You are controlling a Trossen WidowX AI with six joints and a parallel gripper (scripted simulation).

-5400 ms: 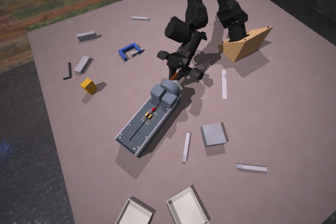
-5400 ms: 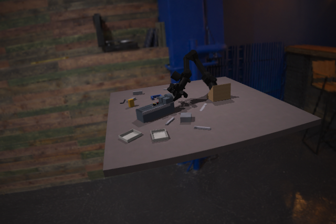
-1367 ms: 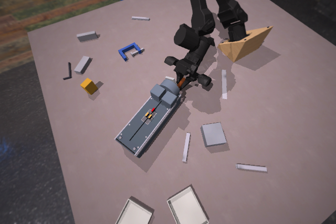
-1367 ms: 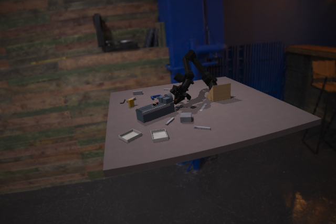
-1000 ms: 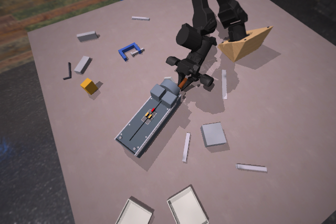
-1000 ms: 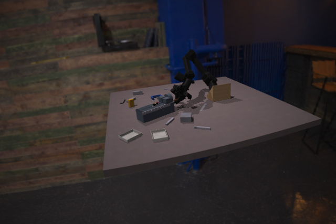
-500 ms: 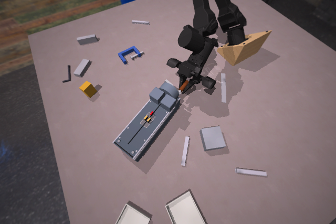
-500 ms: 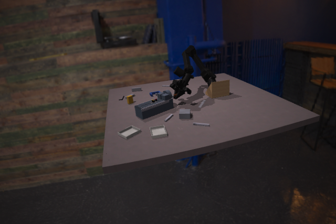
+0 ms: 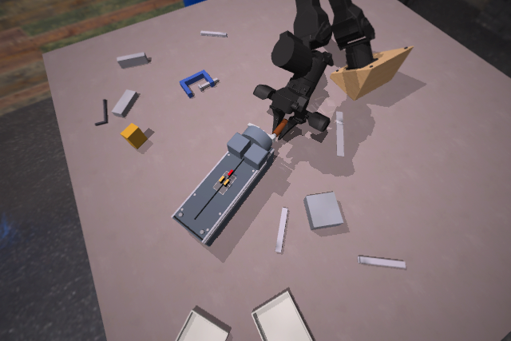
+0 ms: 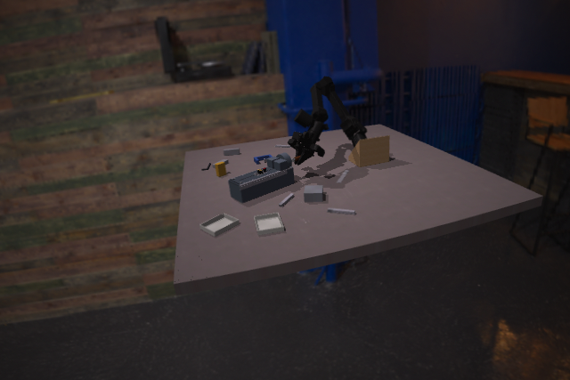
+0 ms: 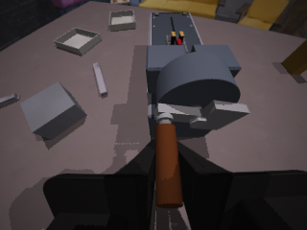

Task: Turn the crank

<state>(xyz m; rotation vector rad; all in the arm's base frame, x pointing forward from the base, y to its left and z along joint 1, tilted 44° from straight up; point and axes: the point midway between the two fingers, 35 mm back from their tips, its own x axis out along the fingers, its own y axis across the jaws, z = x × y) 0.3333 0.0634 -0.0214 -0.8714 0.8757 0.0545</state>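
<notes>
The grey machine (image 9: 198, 200) (image 10: 262, 187) has a slotted deck. Its red pointer (image 9: 230, 172) (image 11: 179, 42) sits a little to the crank side of the two brass marks (image 9: 223, 180) (image 11: 177, 34), not level with them. The orange-brown handle (image 9: 282, 125) (image 11: 168, 172) sits on the light crank arm (image 11: 179, 112), pointing away from the round grey housing (image 9: 258, 136) (image 11: 197, 79). My gripper (image 9: 278, 132) (image 11: 163, 143) is shut on the handle, one finger on each side. In the exterior view the fingers are too small to judge.
A grey block (image 9: 323, 210) (image 10: 313, 194) (image 11: 50, 110) and several pale bars lie beside the machine. A blue clamp (image 9: 192, 77) and a yellow block (image 9: 132, 136) lie on its other side. Two shallow trays (image 9: 284, 320) (image 9: 202, 329) lie beyond its far end. A wooden wedge (image 9: 371, 77) stands at the arm's base.
</notes>
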